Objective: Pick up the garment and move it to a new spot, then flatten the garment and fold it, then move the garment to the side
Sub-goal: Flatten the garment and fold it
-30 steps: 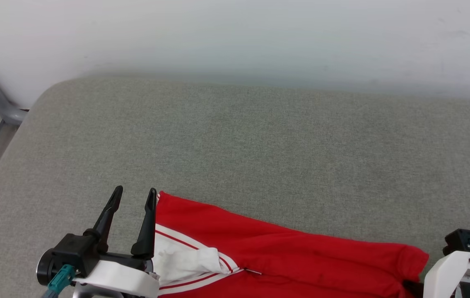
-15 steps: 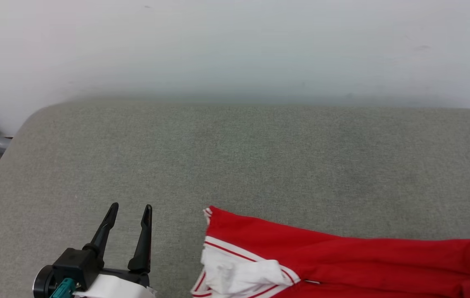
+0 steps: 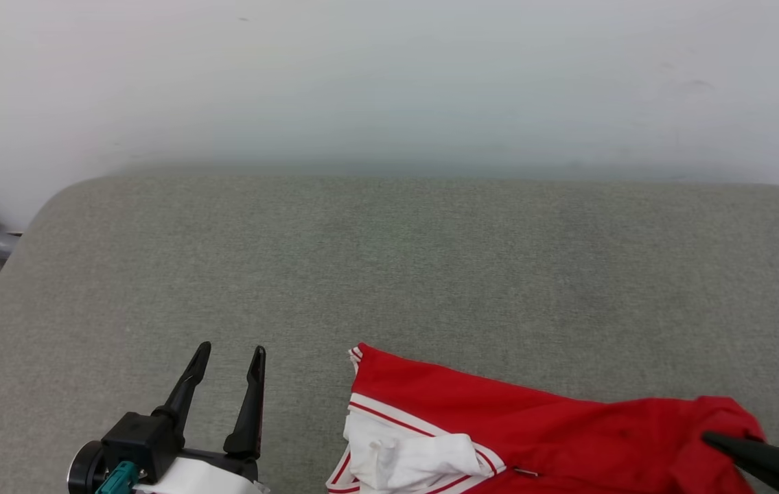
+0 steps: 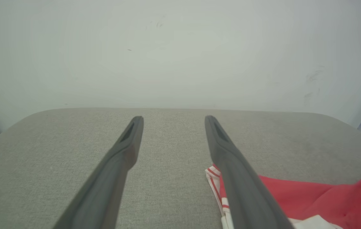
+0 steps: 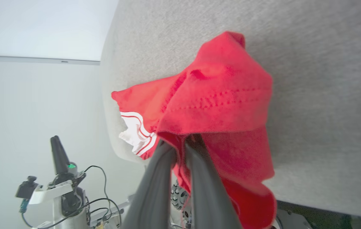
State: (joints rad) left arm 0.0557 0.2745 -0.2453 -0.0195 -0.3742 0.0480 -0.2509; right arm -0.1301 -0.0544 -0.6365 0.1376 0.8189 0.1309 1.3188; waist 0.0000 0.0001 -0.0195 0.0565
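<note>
Right claw (image 5: pixel 180 144) clenched on red hem of garment (image 3: pixel 519 425), holding bunched cloth up above table (image 3: pixel 430 261), rest lying on table; likely grip for dragging. Left claw (image 3: pixel 231 351) released, empty, hovers just beside striped sleeve (image 3: pixel 416 456), seemingly awaiting second hold.

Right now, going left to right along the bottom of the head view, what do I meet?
The left gripper, two long dark fingers apart → bare grey fabric cushion → white short sleeve of the red jersey T-shirt → right gripper, fingers shut on the shirt's bunched red end.
</note>
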